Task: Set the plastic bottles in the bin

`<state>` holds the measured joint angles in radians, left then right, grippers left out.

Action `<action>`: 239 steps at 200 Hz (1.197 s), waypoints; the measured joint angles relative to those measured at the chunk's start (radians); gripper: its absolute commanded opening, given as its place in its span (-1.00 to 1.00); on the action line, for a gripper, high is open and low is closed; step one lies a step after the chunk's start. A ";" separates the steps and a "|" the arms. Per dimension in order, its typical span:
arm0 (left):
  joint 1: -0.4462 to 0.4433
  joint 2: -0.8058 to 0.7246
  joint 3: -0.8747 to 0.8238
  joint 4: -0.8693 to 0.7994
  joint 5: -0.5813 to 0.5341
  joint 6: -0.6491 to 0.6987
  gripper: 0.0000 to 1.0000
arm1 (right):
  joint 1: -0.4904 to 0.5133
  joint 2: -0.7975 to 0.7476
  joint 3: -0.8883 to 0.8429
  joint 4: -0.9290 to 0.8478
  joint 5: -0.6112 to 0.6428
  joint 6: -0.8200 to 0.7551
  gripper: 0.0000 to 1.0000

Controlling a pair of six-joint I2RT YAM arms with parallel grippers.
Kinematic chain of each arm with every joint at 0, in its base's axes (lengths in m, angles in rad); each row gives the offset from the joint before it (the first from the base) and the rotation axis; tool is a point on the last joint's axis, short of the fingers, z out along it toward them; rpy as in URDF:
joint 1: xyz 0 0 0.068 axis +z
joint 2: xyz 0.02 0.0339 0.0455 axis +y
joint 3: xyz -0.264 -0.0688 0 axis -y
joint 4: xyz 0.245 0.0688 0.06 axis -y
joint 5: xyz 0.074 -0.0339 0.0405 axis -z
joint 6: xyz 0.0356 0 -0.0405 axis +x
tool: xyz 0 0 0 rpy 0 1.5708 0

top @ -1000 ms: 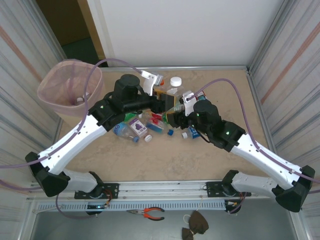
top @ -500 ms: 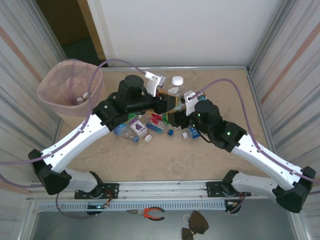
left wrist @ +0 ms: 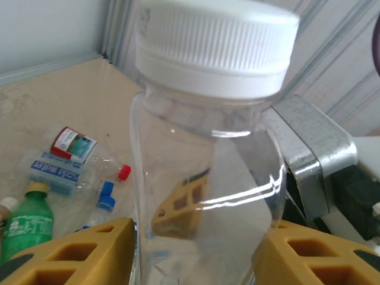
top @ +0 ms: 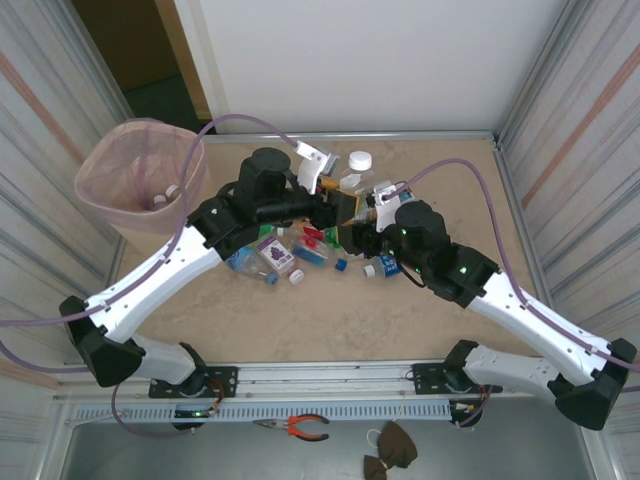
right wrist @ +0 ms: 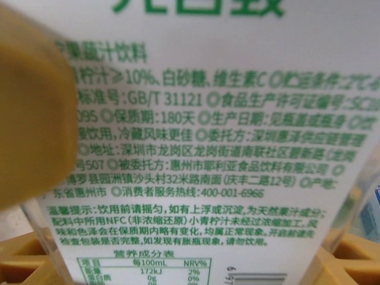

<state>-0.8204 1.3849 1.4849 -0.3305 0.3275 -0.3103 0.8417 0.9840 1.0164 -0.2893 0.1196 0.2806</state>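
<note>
The beige, marbled desk (top: 330, 320) carries a loose cluster of small bottles (top: 310, 252) lying near its middle, among them a purple-labelled one (top: 278, 256), a green one (left wrist: 27, 222) and a crushed clear one (left wrist: 65, 166) with a blue label and a red cap.

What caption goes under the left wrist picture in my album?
A clear white-capped bottle stands between the jaws of the left gripper, other bottles lying behind.

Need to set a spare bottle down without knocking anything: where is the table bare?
Bare table lies near, between the bottles and the rail, and far right, along the right wall. The middle is crowded: bottles under the left arm and right arm. The gap beside the bin is narrow.
</note>
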 measured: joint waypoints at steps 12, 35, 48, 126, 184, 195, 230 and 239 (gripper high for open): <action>-0.001 0.005 0.009 0.000 0.019 0.002 0.06 | 0.000 -0.010 0.000 0.004 -0.005 0.000 -0.02; -0.002 0.013 0.020 0.000 0.039 0.011 -0.03 | -0.002 -0.016 0.000 0.004 -0.007 0.001 -0.01; -0.002 0.016 0.021 0.000 0.040 0.019 -0.10 | -0.005 -0.016 0.000 0.002 -0.007 0.001 -0.02; -0.002 0.019 0.021 -0.002 0.035 0.049 -0.29 | -0.005 -0.016 0.000 -0.007 0.005 0.004 0.32; 0.012 0.019 0.051 -0.076 -0.015 0.087 -0.29 | -0.004 -0.041 0.000 -0.008 0.008 0.004 0.61; 0.031 0.018 0.060 -0.097 -0.016 0.097 -0.29 | -0.004 -0.053 0.000 -0.009 0.008 0.004 0.62; 0.150 -0.004 0.083 -0.192 -0.035 0.131 -0.29 | -0.005 -0.081 0.000 -0.010 0.016 0.004 0.63; 0.190 -0.014 0.093 -0.222 -0.038 0.142 -0.28 | -0.005 -0.084 0.000 -0.011 0.019 0.004 0.64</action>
<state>-0.6300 1.3705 1.5780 -0.5522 0.2897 -0.1688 0.8371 0.8997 1.0164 -0.3004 0.1383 0.2844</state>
